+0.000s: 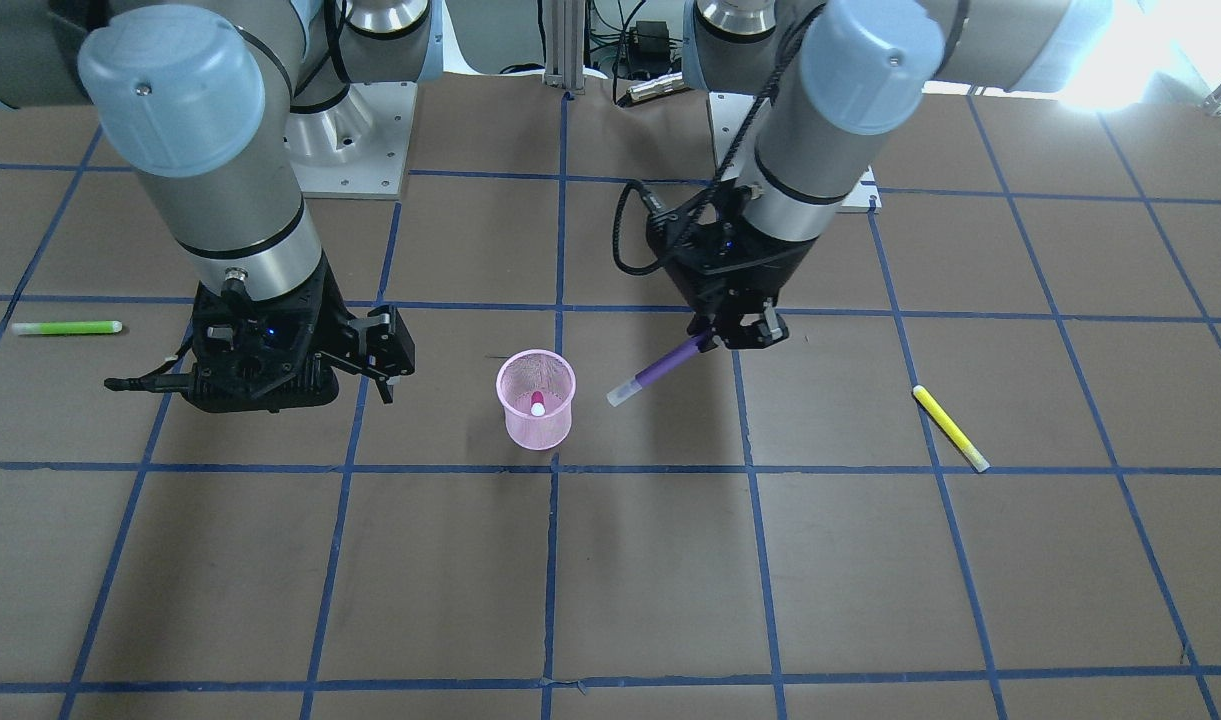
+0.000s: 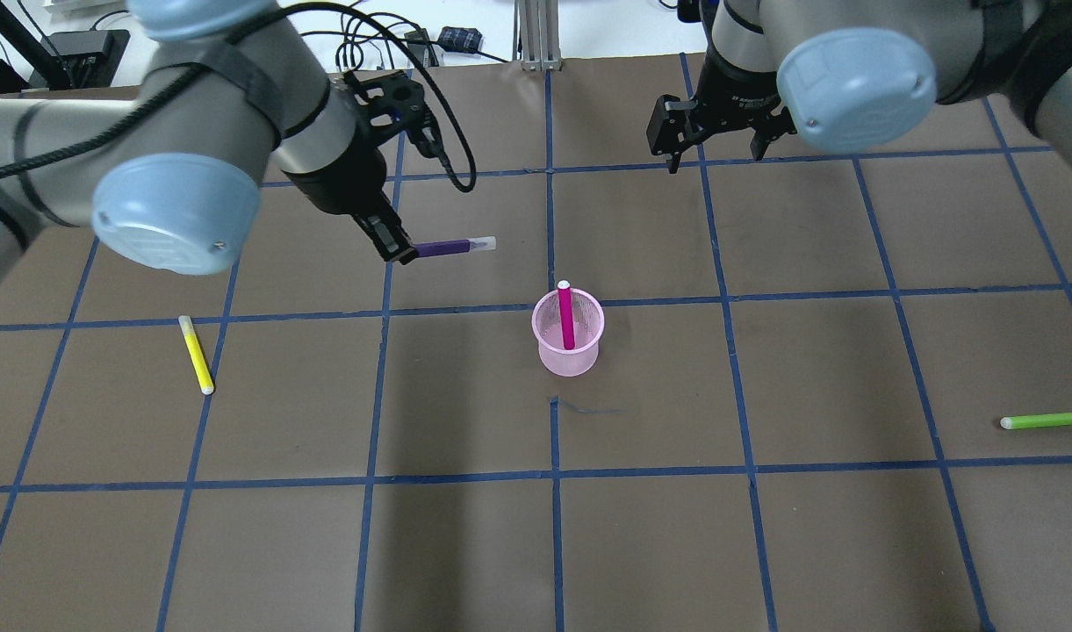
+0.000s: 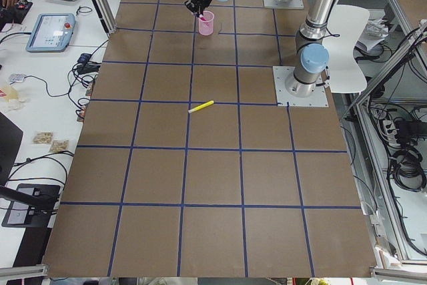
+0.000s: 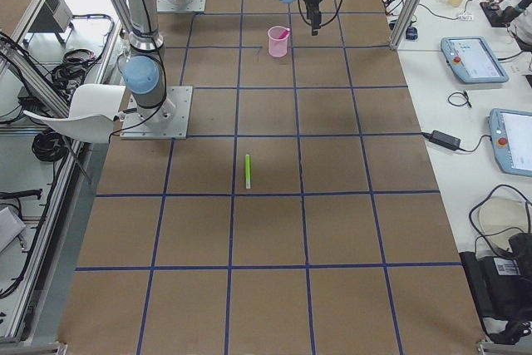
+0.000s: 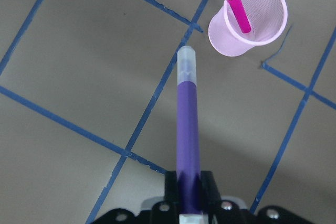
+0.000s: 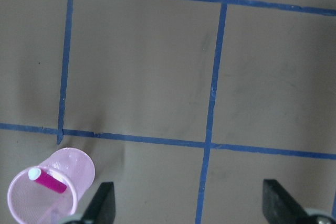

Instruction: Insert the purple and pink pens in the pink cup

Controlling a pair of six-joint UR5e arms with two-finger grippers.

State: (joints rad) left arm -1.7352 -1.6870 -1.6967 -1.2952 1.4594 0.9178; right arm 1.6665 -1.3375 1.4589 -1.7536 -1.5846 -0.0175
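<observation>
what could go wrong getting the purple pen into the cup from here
The left gripper holds the purple pen by one end, far from upright; while it is tilted, it might slip. Its long free end could clip the pink mesh cup at the rim and tip it. The pink pen leans across the cup, tip above the rim, so the purple pen may strike it going in.
</observation>
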